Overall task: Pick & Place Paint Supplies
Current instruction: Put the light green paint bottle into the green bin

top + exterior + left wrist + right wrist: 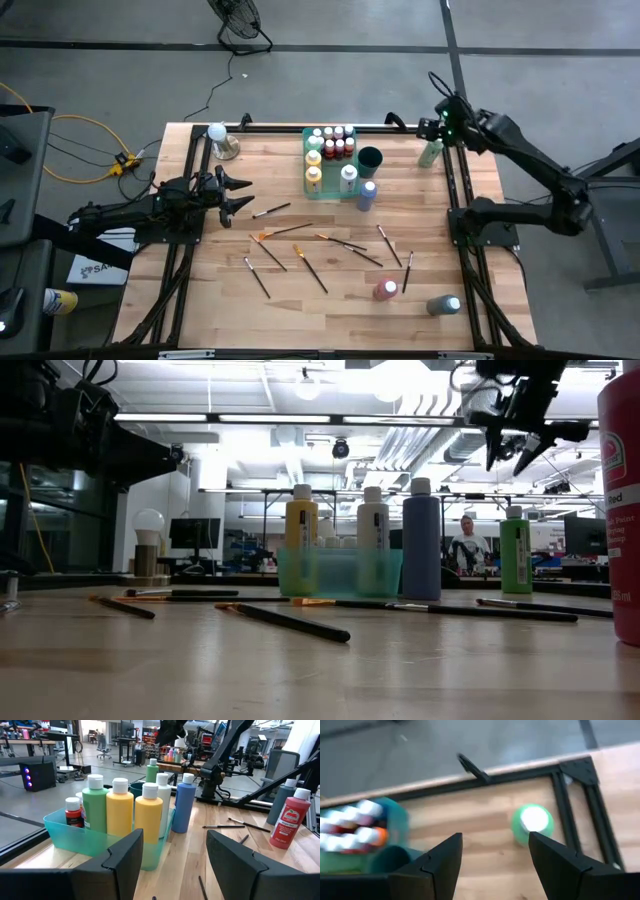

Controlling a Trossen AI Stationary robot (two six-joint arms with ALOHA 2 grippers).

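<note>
A teal bin (312, 178) near the table's far edge holds several white-capped paint bottles (119, 807). A blue bottle (367, 195) stands beside it, and a dark cup (370, 158) stands just beyond the blue bottle. A green bottle (532, 822) stands upright near the far right corner. My right gripper (440, 118) hovers open above it, touching nothing. Thin paintbrushes (300, 245) lie flat across the middle of the table. A red bottle (385, 290) and a grey bottle (443, 305) stand near the front. My left gripper (235, 193) is open at the left, pointing at the bin.
A metallic object with a white ball top (218, 135) stands at the far left corner. Black frame rails (455, 190) run along the table's left, right and far edges. Bare wood lies at the table's near left. A person (467, 540) shows in the room behind.
</note>
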